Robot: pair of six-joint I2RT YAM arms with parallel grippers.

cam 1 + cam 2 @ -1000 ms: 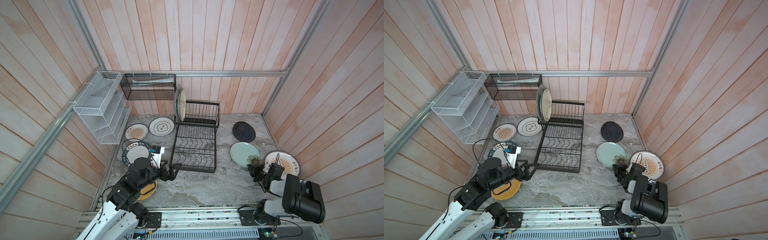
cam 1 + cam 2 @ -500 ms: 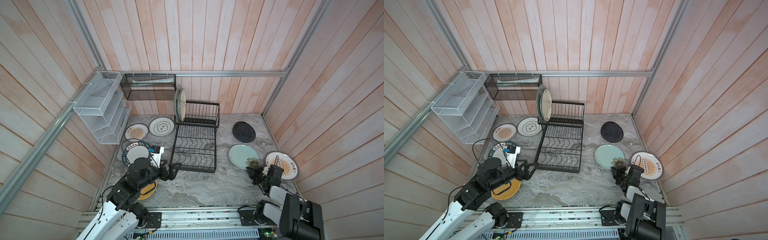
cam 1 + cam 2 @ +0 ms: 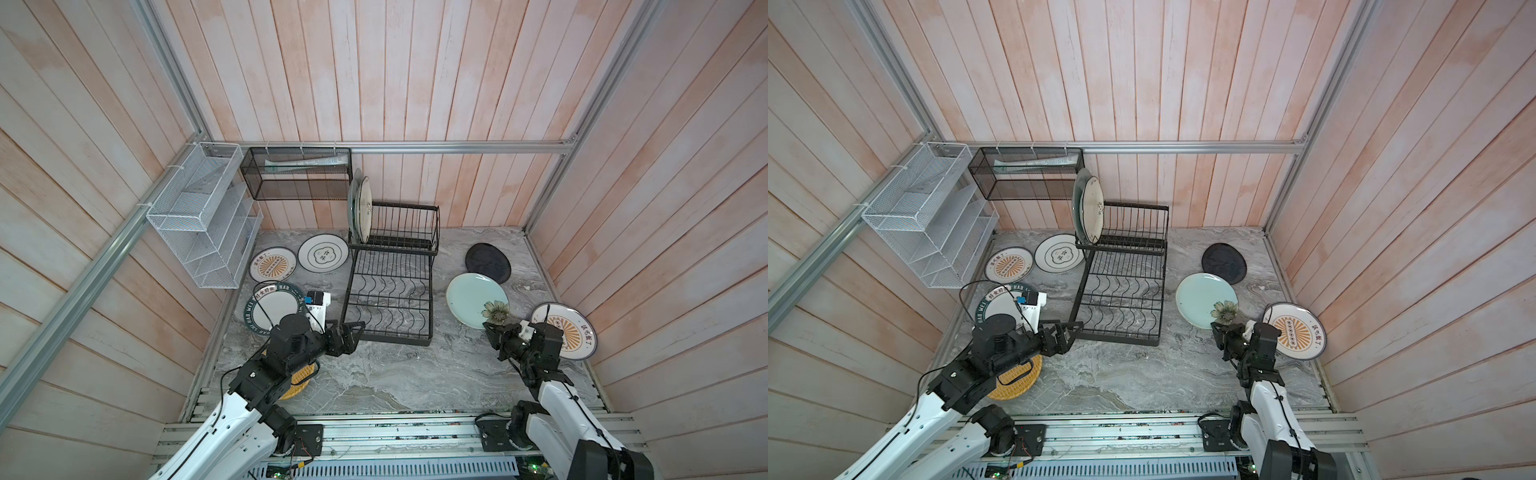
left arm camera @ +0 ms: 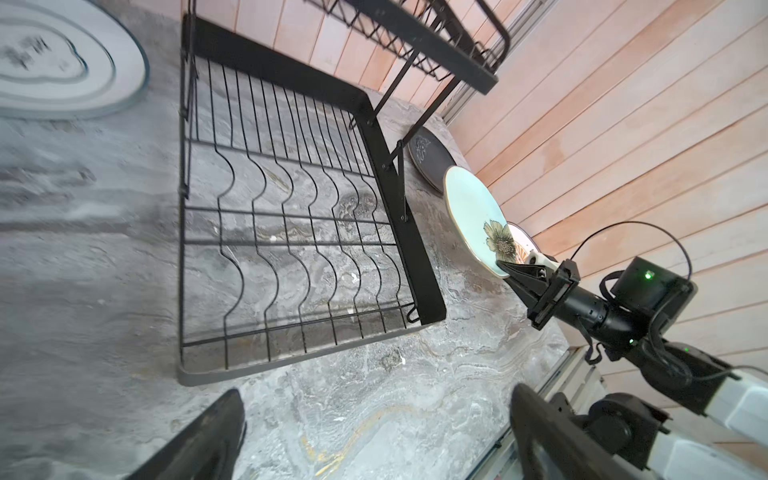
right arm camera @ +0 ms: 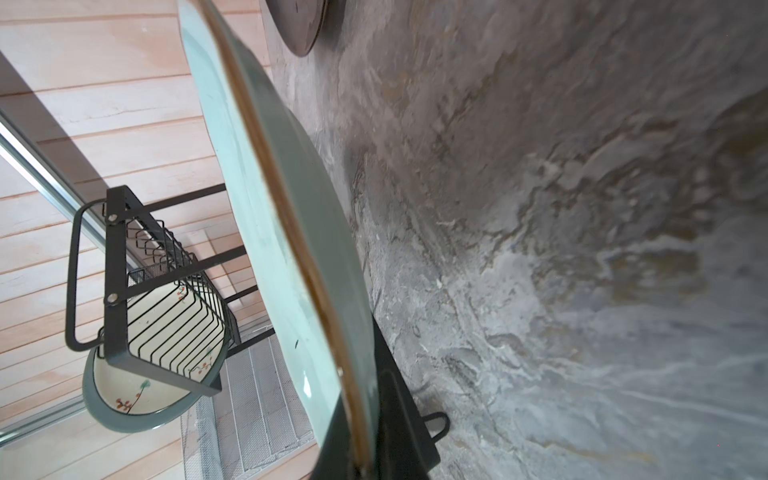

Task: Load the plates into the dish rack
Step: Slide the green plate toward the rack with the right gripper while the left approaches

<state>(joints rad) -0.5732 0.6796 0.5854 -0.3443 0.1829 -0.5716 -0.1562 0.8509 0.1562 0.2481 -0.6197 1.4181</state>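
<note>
A: Pinching the near rim of the pale green plate (image 3: 471,296) with the right gripper (image 3: 492,329), clamped just beside the painted flower (image 3: 494,311). Held tilted, near edge raised off the tabletop (image 3: 395,374), to the right of the dish rack (image 3: 387,337).

B: Cannot tell whether touching down at the far edge. Left gripper (image 3: 354,329)?

A: Spread wide, empty, hovering just beside the rack's near left corner.

B: Judgement for this step: lift fully clear before swinging across. Turn upright, edge-on to the wavy slots of the lower tier. Lower slowly into one slot and release only once seated.

A: Likely to pivot on so thin a pinch, so move gently. Steady the opposite rim with the left if needed. Steer clear of the black plate (image 3: 487,263) and the two plates (image 3: 360,210) standing in the upper tier.
</note>
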